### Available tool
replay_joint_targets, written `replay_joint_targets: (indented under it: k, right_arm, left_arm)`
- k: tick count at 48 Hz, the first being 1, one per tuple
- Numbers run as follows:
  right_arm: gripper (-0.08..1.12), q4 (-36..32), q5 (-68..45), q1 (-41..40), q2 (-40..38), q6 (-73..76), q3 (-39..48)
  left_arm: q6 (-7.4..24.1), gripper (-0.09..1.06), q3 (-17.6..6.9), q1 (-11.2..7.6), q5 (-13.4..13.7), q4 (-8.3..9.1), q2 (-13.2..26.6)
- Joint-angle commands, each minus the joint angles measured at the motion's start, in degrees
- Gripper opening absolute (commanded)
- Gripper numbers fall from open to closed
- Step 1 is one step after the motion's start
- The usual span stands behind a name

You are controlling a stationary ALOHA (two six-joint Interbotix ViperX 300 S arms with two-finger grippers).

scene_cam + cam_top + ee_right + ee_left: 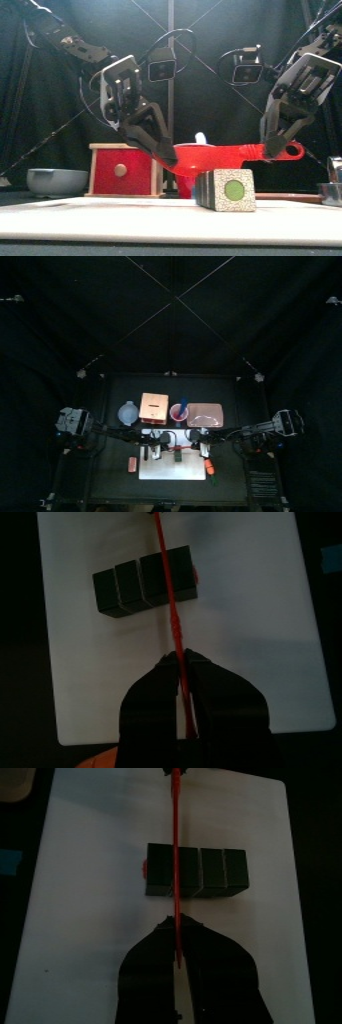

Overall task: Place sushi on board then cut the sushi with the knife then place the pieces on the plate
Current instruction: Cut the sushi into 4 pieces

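A dark green sushi roll (227,190) of several joined blocks lies on the white cutting board (80,215). A red toy knife (267,152) hangs level just above it and crosses the roll (197,871) edge-on. My left gripper (158,150) is shut on one end of the knife (171,828). My right gripper (274,148) is shut on the handle end. In the right wrist view the blade (167,582) runs out from the right gripper (181,660) over the roll (140,582). The left gripper (171,923) shows the same.
Behind the board (174,471) stand the wooden box (152,408) with its red drawer front (123,170), the blue-grey bowl (56,180), the red cup (207,170) and the pink tray (206,414). A small orange-red thing (131,463) lies left of the board.
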Motion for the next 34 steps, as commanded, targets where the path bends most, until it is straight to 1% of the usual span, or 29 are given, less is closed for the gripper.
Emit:
replay_joint_targets:
  k: [1,17,26,29,34]
  right_arm:
    - [0.32,0.0,-0.3,-0.5,-0.4,0.2,-0.8]
    - [0.32,0.4,-0.1,-0.3,3.2,0.3,-0.6]
    - [0.32,0.1,0.1,-0.3,5.0,0.2,-1.1]
    - [0.32,0.0,0.1,-0.5,5.1,0.2,-1.1]
    - [0.32,-0.4,0.1,-1.1,5.1,0.1,-1.0]
  left_arm:
    - [-0.1,0.36,-1.3,0.18,-0.3,-0.09,-0.2]
    - [0.0,0.36,-1.4,0.88,-0.3,0.0,2.7]
    - [0.2,0.36,-1.4,1.58,-0.3,0.09,3.6]
    - [0.3,0.36,-1.3,1.93,-0.3,0.35,3.6]
    - [0.3,0.36,-1.4,2.72,-0.3,1.32,3.6]
